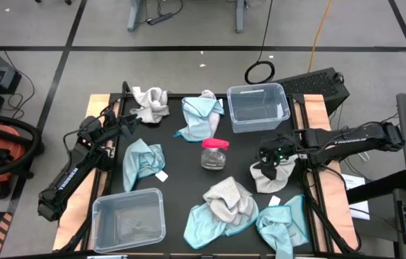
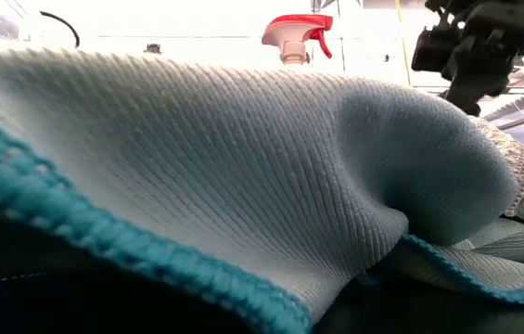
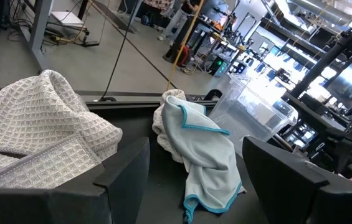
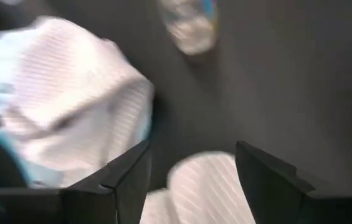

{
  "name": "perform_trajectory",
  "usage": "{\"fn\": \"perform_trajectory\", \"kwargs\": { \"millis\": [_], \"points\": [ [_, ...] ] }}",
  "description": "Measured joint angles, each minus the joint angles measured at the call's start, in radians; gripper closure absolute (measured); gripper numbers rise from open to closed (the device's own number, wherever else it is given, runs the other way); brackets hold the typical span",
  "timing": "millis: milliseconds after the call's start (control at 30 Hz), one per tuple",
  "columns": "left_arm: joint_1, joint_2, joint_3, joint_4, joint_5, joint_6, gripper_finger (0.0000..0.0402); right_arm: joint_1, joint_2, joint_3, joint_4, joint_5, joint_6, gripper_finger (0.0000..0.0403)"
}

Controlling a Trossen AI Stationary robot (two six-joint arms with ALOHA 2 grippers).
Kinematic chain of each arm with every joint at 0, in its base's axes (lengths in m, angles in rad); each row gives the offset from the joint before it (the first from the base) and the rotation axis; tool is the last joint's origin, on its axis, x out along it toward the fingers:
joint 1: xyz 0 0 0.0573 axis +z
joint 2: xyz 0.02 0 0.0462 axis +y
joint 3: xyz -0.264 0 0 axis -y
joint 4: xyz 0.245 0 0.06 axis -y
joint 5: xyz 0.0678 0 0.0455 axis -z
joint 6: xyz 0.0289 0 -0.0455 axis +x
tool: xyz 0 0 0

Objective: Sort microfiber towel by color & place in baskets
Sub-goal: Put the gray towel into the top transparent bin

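just ahead of the left gripper (image 1: 132, 124), whose fingers stand apart on nothing, lies a grey waffle towel (image 1: 150, 103); the left wrist view shows its weave close by one finger and a teal-edged towel (image 3: 204, 149) farther out between the two, with a clear basket (image 3: 250, 109) beyond. the high view alone shows the second basket (image 1: 128, 218) at the table's near left corner, holding no towel that can be made out. between the arms stands a clear spray bottle with a red trigger head. the right gripper (image 1: 273, 162) has its fingers apart just over a grey towel (image 1: 269, 177), which the right wrist view shows pale between them. the low view is filled by blue cloth (image 2: 243, 176), with a red spray trigger (image 2: 296, 35) behind. the black table (image 1: 181, 162) stands on a grey floor crossed with cables.
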State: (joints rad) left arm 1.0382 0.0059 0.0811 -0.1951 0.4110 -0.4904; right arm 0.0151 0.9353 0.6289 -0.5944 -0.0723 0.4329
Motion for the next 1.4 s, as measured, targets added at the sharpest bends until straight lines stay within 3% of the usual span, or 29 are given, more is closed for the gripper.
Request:
{"fn": "perform_trajectory", "kwargs": {
  "millis": [400,600,1133,1400],
  "points": [
    [0.000,0.000,0.000,0.000,0.000,0.000,0.0139,0.000,0.035,0.000,-0.234,0.130,0.183,0.0181],
    [0.000,0.000,0.000,0.000,0.000,0.000,0.0139,0.000,0.056,-0.001,-0.277,0.133,0.251,0.0181],
    [0.000,0.000,0.000,0.000,0.000,0.000,0.0139,0.099,0.241,-0.001,-0.307,0.124,0.416,0.0181],
    [0.000,0.000,0.000,0.000,0.000,0.000,0.0139,0.131,0.365,-0.001,-0.211,0.122,0.446,0.0181]
  ]
}}
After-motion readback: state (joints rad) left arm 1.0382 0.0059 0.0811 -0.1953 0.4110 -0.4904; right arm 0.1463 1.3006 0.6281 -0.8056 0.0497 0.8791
